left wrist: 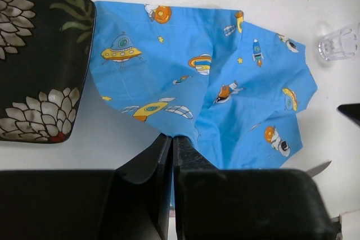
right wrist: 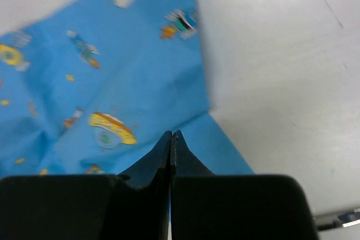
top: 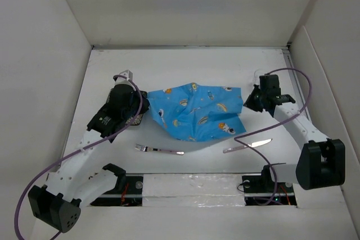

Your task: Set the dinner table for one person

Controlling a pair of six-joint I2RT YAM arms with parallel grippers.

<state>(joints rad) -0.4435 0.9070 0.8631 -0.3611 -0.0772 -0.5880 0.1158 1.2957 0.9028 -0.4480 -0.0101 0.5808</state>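
The left gripper [left wrist: 172,139] has its jaws pressed together on a fold of the blue placemat [left wrist: 214,82]. The right gripper [right wrist: 171,135] is shut and empty, close to the cloth's opposite edge. The placemat lies crumpled in the middle of the dinner table [top: 185,63]. Only the left wrist view plainly shows the dark flowered plate [left wrist: 39,54] beside the cloth and a clear glass [left wrist: 337,43]. Only the overhead view shows the fork [top: 159,150] and the whole knife [top: 247,145], nearer the arm bases.
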